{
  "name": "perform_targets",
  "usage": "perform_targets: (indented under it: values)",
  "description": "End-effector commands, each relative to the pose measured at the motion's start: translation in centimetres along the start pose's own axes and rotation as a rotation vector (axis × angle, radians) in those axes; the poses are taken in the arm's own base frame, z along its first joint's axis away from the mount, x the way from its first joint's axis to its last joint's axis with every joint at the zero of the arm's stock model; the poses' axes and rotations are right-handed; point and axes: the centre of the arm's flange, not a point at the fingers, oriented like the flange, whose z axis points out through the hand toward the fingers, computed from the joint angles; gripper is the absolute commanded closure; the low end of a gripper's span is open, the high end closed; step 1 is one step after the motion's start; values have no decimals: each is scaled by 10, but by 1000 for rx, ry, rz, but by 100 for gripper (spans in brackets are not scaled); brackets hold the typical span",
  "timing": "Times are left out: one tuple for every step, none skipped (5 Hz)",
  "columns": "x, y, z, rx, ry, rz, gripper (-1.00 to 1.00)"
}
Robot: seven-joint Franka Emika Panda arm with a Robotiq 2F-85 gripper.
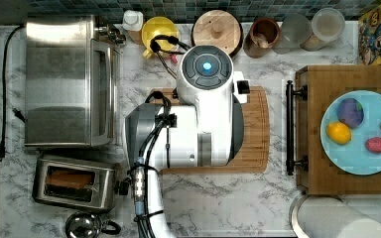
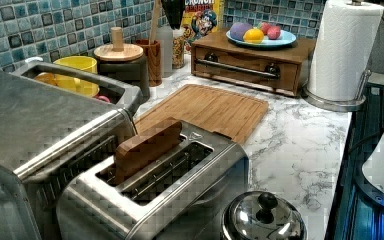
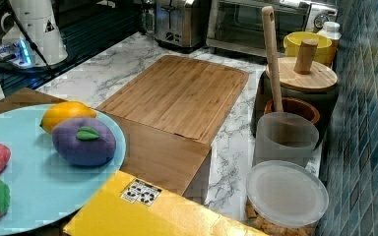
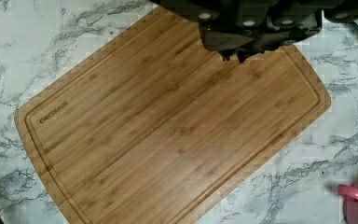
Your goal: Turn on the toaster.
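Approach step: dark gripper (image 4: 235,55), fingers together, hangs above the bamboo cutting board (image 4: 168,121); next it must reach the small shiny steel toaster (image 1: 74,182) beside the board and press its lever

My feeds were evenly and fairly brightly lit from overhead, with soft, short shadows on the countertop (image 1: 238,198). I saw glare streaks across the toaster oven (image 1: 64,79) top and a bright highlight on the steel lid (image 2: 262,217). All four pictures looked blocky and soft. The blue light on the arm (image 1: 207,66) glowed strongly. The gripper (image 4: 235,56) was a dark, blurred mass.
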Motion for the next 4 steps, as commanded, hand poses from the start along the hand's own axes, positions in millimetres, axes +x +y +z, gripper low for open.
perform_targets:
  values:
    - [-16, -9, 19, 3, -37, -80, 100]
    - [-44, -20, 31, 25, -41, -151, 100]
    - [-78, -35, 39, 41, -9, -228, 100]
    - [-102, -43, 48, 46, 7, -258, 100]
